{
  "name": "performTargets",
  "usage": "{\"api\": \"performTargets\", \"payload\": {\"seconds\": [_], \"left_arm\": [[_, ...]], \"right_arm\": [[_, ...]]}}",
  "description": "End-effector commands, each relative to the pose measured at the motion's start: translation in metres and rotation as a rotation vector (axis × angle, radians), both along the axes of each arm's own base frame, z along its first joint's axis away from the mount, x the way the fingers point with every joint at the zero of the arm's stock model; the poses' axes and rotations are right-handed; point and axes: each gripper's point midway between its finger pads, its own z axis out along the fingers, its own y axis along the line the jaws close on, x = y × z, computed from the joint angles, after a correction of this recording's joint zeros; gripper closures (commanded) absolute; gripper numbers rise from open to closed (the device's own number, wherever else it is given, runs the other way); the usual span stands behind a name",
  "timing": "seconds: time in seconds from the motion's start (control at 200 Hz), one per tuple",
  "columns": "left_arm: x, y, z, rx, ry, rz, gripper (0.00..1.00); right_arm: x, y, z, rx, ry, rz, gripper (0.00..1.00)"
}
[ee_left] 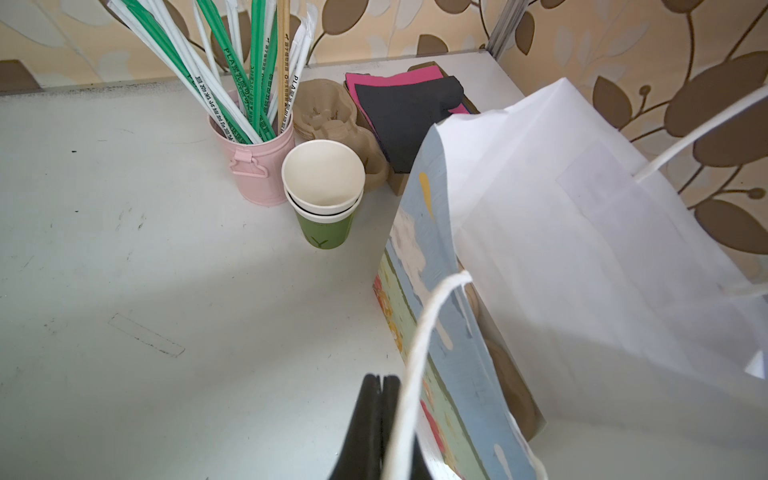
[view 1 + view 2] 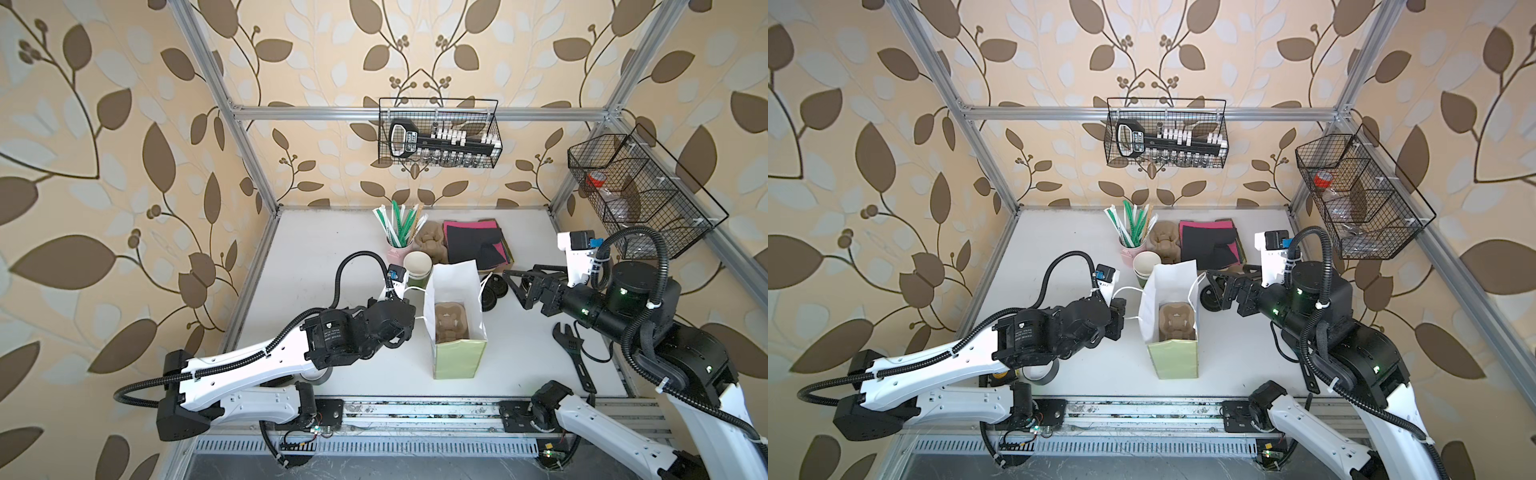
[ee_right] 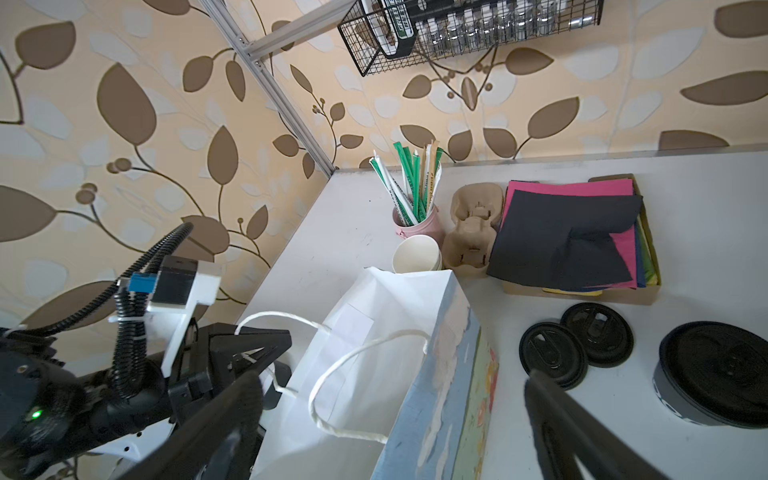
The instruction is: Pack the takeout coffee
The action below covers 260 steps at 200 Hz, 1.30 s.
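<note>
On the white desk (image 3: 345,216), the coffee (image 3: 715,374) stands just outside the wide-open, empty right jaws, away from the bag (image 3: 365,299); left jaws are shut at its handle (image 1: 419,332).

White table (image 2: 332,257): paper bag (image 2: 455,357), lidded cup (image 3: 715,374), cup stack (image 2: 417,268), straw tin (image 2: 397,253), lids (image 2: 494,289)

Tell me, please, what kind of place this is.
Probably a mock café takeout counter inside a robot test cell: wrapped straws in a pink bucket, stacked green paper cups and loose black sip lids on a table, framed by aluminium rails.
</note>
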Motion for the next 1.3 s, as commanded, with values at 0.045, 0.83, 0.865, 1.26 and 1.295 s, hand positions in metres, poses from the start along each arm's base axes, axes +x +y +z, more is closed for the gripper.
{"api": "performTargets", "payload": {"seconds": [0.045,0.83,0.865,1.26,1.295], "left_arm": [[0.009,0.001,0.046,-0.091,-0.087,0.018,0.92],[-0.009,0.033,-0.043,-0.058,0.162,0.131,0.37],[-0.012,0.036,-0.051,-0.053,0.185,0.14,0.37],[-0.043,0.056,-0.119,0.012,0.374,0.185,0.37],[-0.045,0.058,-0.122,0.02,0.379,0.186,0.37]], "right_arm": [[0.007,-0.014,-0.01,-0.063,0.018,-0.09,0.02],[-0.007,0.0,0.002,0.007,-0.075,0.028,0.0],[-0.007,-0.003,0.004,0.009,-0.082,0.014,0.0],[-0.009,-0.018,0.018,0.017,-0.108,-0.055,0.0],[-0.007,-0.019,0.013,0.0,-0.086,-0.069,0.0]]}}
